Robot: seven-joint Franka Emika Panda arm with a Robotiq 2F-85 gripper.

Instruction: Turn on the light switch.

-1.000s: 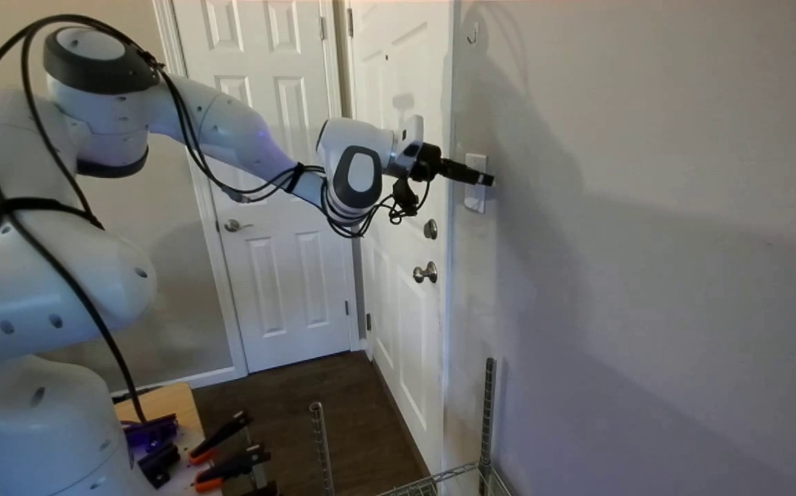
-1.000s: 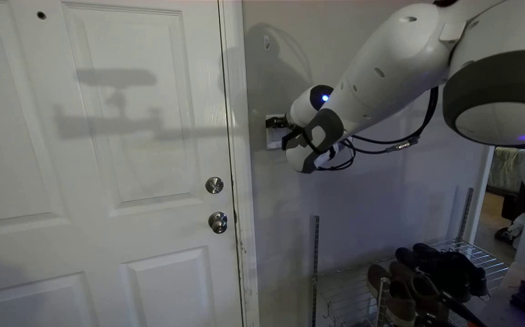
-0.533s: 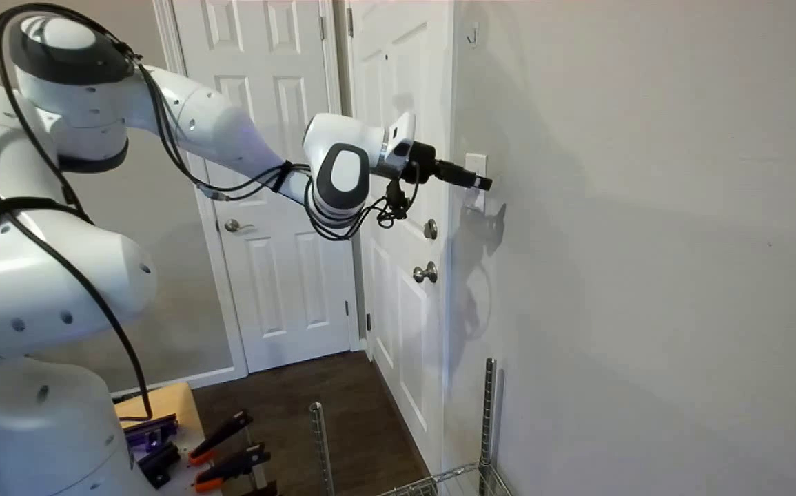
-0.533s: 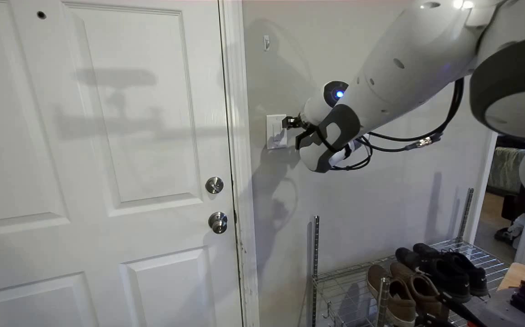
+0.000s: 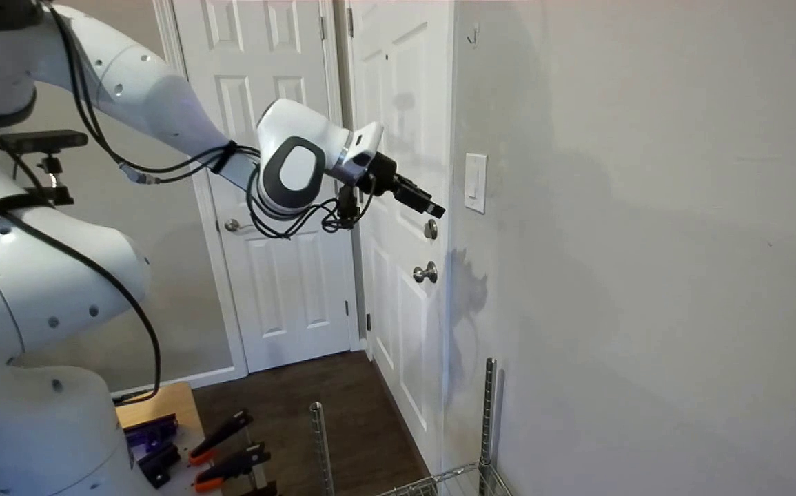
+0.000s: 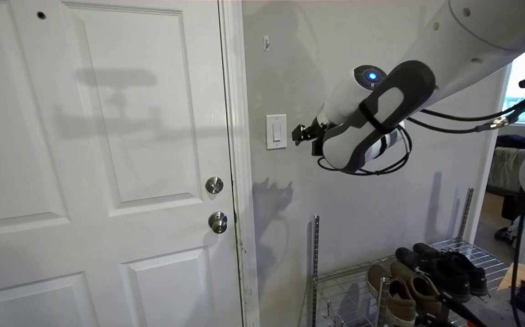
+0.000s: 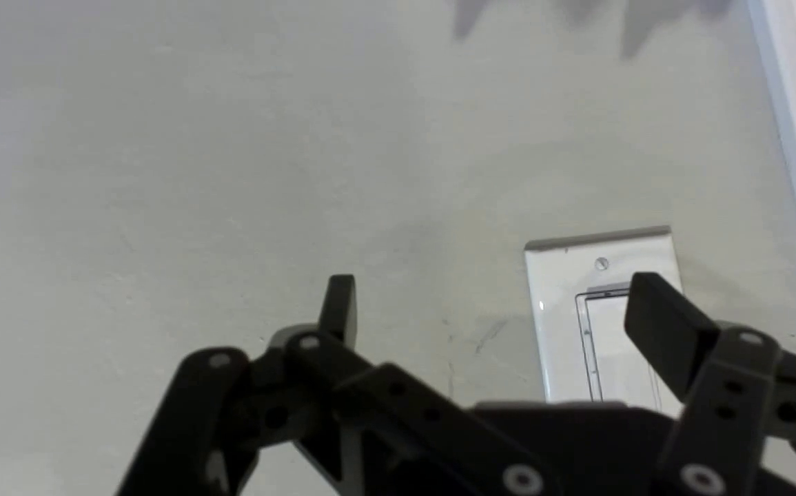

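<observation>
The light switch is a white upright wall plate with a white paddle at its centre. It shows unobstructed beside the door frame in both exterior views (image 5: 475, 183) (image 6: 277, 131). In the wrist view the light switch (image 7: 557, 310) is at the lower right, its lower part hidden behind the gripper. My black gripper (image 5: 437, 209) is off the wall, in front of the switch and pointing somewhat down. It also shows right of the plate in an exterior view (image 6: 305, 140). In the wrist view the gripper (image 7: 497, 313) has its fingers wide apart with nothing between them.
A white door with a round door knob (image 6: 218, 222) and a deadbolt (image 6: 214, 185) is left of the switch. A small hook (image 6: 266, 43) is above it. A wire shelf (image 6: 344, 277) with shoes (image 6: 398, 290) stands below. Clamps (image 5: 232, 465) lie by the robot base.
My gripper has drawn back from the switch and tilted down, uncovering the plate in both exterior views. The scene is brighter than one second ago, and the shadows on the wall differ.
</observation>
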